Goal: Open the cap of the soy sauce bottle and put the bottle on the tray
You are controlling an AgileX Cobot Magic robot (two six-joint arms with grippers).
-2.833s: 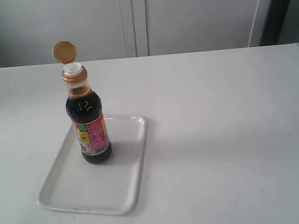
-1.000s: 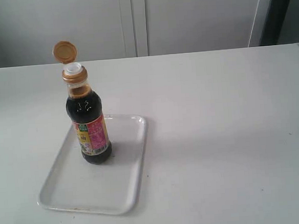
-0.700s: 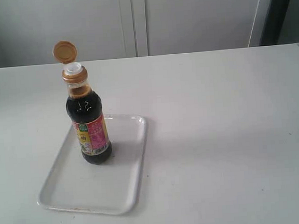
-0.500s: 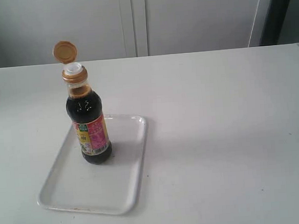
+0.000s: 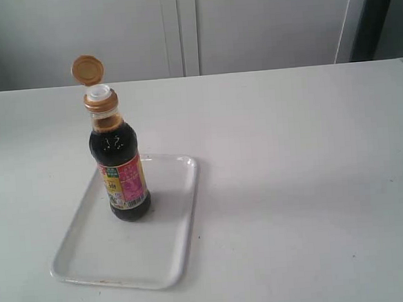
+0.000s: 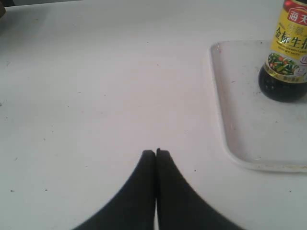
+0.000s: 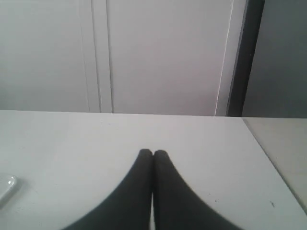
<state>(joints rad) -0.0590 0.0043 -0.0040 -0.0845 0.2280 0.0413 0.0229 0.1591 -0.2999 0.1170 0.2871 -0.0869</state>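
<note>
I am holding my left end effector [image 6: 156, 152] fully closed, its two dark fingers pressing tip to tip with nothing between them. It is pointing out over the bare white desk [image 5: 293, 172], well apart from everything I am working with. My right end effector [image 7: 152, 153] is doing the same: fingers meeting along their whole length, gripping nothing, facing across the desk toward the pale wall panels [image 7: 163, 52] behind it.

The soy sauce bottle [image 5: 120, 177] is standing upright on the tray [image 5: 173, 243], and nothing is touching it. In the exterior view its base is sitting in the far half of the tray, closer to the left long rim than to the right one. The dark liquid is filling the body up to the shoulder, and the pink, yellow and green label [image 5: 125, 180] is wrapping the lower part.

The cap [image 5: 87, 69] is hanging open, flipped back on its hinge and tilting up and to the left above the neck. That is leaving the white spout [image 5: 99, 93] uncovered.

Through my left wrist camera I am seeing only the bottle's lower body, with the tray's rounded rim lying between it and my closed fingers.
</note>
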